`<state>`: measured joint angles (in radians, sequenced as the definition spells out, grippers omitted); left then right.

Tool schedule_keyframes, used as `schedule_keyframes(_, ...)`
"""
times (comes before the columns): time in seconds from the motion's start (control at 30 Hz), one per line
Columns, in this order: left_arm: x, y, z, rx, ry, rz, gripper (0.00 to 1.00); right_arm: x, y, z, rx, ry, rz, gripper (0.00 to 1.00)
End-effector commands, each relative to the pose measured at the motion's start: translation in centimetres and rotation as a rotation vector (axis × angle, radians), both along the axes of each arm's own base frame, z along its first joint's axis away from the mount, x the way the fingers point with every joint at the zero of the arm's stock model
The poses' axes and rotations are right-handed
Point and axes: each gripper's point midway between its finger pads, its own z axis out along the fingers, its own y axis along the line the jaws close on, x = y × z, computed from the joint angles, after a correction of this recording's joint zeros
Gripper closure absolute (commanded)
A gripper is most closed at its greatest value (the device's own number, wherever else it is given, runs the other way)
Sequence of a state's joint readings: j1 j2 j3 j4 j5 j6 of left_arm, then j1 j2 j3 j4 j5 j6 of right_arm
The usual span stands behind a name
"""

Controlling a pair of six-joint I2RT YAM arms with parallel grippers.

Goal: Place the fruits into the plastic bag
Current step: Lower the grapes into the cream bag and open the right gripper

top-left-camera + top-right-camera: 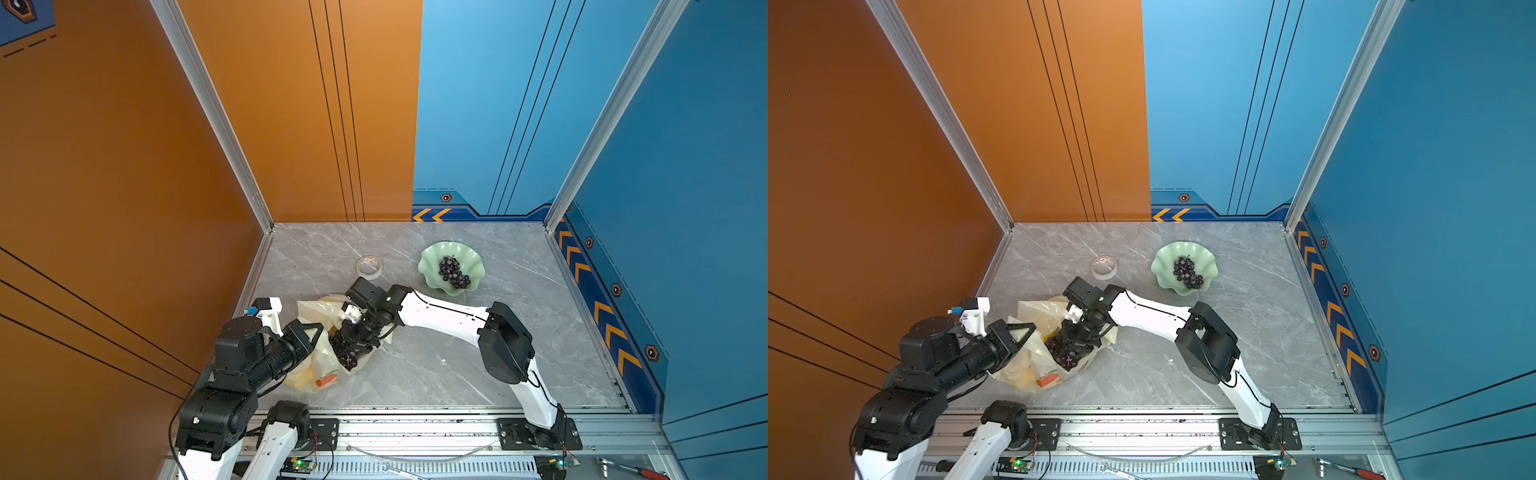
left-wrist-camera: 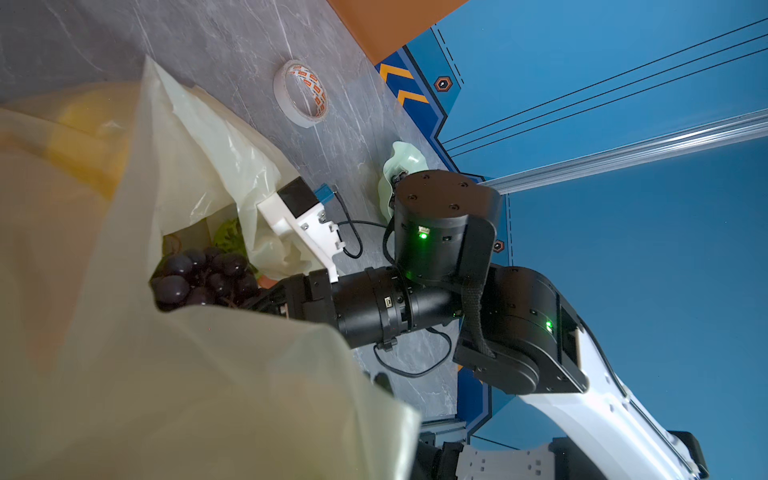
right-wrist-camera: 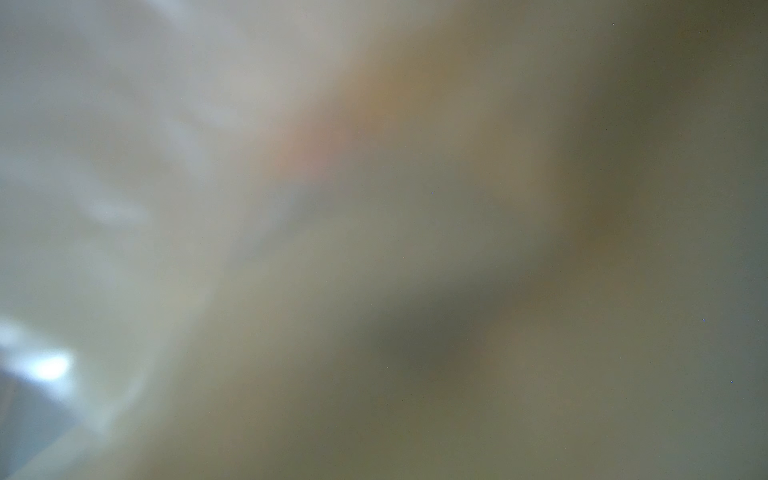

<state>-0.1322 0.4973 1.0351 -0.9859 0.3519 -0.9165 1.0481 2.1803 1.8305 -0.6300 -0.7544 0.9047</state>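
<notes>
Nearest you, your left hand (image 1: pixel 316 332) is fully closed on the rim of the plastic bag (image 1: pixel 318 311), and the cream film drapes down from it onto the surface (image 1: pixel 436 365). In the left wrist view that film fills the lower left of the frame, so the fingers themselves are hidden from you there.

The bag lies crumpled on the near left part of the surface with its mouth held up. Your right hand (image 1: pixel 351 345) reaches across into that mouth, its jaws part-way closed around a bunch of dark grapes (image 1: pixel 348 358). The bunch hangs at its tips inside the opening. From the left wrist you can see the grapes (image 2: pixel 199 278) against the right hand (image 2: pixel 266 297), a green fruit (image 2: pixel 228 237) behind them, and a yellow fruit (image 2: pixel 91 137) showing through the film. Your right wrist view gives only a cream blur.

Farther back, a tape roll (image 1: pixel 369 267) lies flat on the surface. Beyond it to the right stands the pale green dish (image 1: pixel 428 262) with a second grape bunch (image 1: pixel 454 272) in it, well apart from the bag.
</notes>
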Motion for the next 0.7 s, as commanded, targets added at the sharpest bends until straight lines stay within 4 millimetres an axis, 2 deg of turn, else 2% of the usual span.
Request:
schedule_keyframes(0.0, 0.1, -0.7, 0.2, -0.035, -0.030, -0.028, 1.00, 0.8, 1.2, -0.6, -0.005, -0.044, 0.011, 0.65)
schedule_keyframes(0.23, -0.9, -1.7, -0.7, -0.106, -0.018, -0.076, 1.00, 7.6, 5.1, 0.6, 0.055, -0.175, -0.186, 0.65)
schedule_keyframes(0.33, -1.4, -1.8, -1.8, -0.129, 0.007, -0.074, 1.00, 9.5, 6.2, 0.5, 0.086, -0.202, -0.244, 0.65)
schedule_keyframes(0.4, -1.9, -1.3, -2.5, -0.126, 0.024, -0.042, 1.00, 9.4, 6.3, -0.3, 0.077, -0.201, -0.234, 0.65)
schedule_keyframes(0.57, -2.7, -0.6, -3.8, -0.109, 0.061, 0.001, 1.00, 7.1, 5.5, -3.0, 0.018, -0.215, -0.149, 0.64)
schedule_keyframes(0.67, -2.7, -0.7, -4.1, -0.110, 0.074, -0.008, 1.00, 6.6, 5.0, -4.4, -0.011, -0.216, -0.124, 0.55)
